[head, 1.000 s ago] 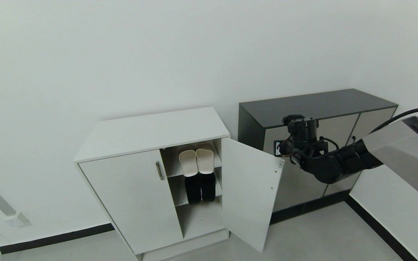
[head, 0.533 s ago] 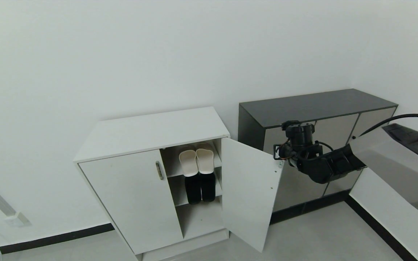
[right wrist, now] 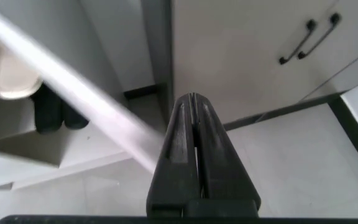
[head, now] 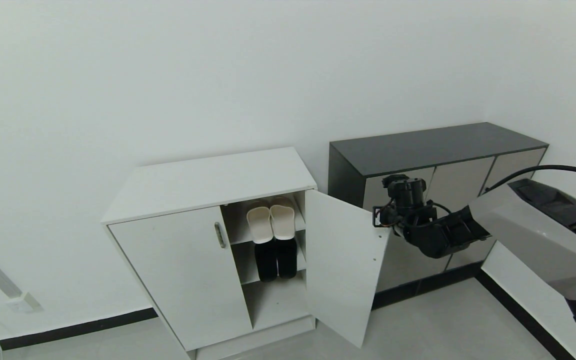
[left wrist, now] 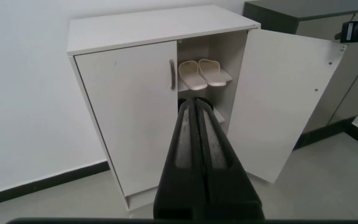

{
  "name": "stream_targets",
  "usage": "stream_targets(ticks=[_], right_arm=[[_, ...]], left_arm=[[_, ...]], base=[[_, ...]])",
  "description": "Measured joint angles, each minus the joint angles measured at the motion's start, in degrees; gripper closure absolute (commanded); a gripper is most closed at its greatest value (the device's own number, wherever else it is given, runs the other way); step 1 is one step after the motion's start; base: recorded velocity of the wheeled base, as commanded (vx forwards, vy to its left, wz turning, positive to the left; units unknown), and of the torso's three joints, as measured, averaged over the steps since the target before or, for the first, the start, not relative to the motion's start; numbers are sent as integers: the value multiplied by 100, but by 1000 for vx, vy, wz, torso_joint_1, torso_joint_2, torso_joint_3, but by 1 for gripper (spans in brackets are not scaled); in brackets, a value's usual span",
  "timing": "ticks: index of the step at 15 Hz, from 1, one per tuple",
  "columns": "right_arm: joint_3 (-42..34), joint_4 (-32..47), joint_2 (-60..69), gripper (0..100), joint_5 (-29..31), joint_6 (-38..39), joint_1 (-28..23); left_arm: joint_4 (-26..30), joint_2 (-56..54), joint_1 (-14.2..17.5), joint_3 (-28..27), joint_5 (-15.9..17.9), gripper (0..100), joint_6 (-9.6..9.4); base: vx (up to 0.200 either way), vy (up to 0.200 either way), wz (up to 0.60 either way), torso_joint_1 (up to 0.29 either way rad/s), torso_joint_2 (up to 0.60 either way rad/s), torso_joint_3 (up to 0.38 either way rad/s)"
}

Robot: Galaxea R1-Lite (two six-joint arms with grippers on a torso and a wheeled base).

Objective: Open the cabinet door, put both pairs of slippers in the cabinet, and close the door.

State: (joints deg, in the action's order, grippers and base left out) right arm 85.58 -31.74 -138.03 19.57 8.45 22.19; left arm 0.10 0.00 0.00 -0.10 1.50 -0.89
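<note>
**Door open, both pairs shelved – closing push pending**

- Left claw [left wrist: 196, 106]: black fingers pressed together, holding nothing, pointing at the cabinet front from well apart.
- Right claw [head: 377, 219]: fingers pressed together and empty, seen plainly in the right wrist view [right wrist: 193, 102]. It sits at the upper free corner of the open white flat-panel cabinet door [head: 343, 260], on the door's outer face. Cannot tell whether it is touching or just beside.
- White two-door laminate cabinet [head: 208, 185]: left door shut, right side open.
- Pair of cream slippers [head: 271, 222] on the upper shelf, pair of black slippers [head: 276, 260] on the shelf below. Both are inside, but their ends stick out a little past the shelf edges.
- Behind the claw: a dark-topped grey sideboard [head: 438, 145] against the wall.

Judgement: loading is done; only the door remains.

Risks:
- Contact is high on the corner, so a push could slide off the edge and leave the door ajar.
- A hard shove may bounce the door back open.
- The arm works close to the sideboard and could knock it.

Writing: none legible on the cabinet, slippers or sideboard.
</note>
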Motion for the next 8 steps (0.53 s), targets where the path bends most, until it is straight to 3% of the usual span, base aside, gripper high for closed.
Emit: stream_targets(ticks=[4, 8], right_arm=[[-468, 9, 284, 100, 9, 0, 261], [-1375, -2, 959, 100, 2, 11, 970]], left_arm=[[0, 0, 0, 0, 0, 100, 2], [0, 0, 0, 0, 0, 100, 11]], base=[[0, 0, 0, 0, 0, 0], [0, 0, 0, 0, 0, 0]])
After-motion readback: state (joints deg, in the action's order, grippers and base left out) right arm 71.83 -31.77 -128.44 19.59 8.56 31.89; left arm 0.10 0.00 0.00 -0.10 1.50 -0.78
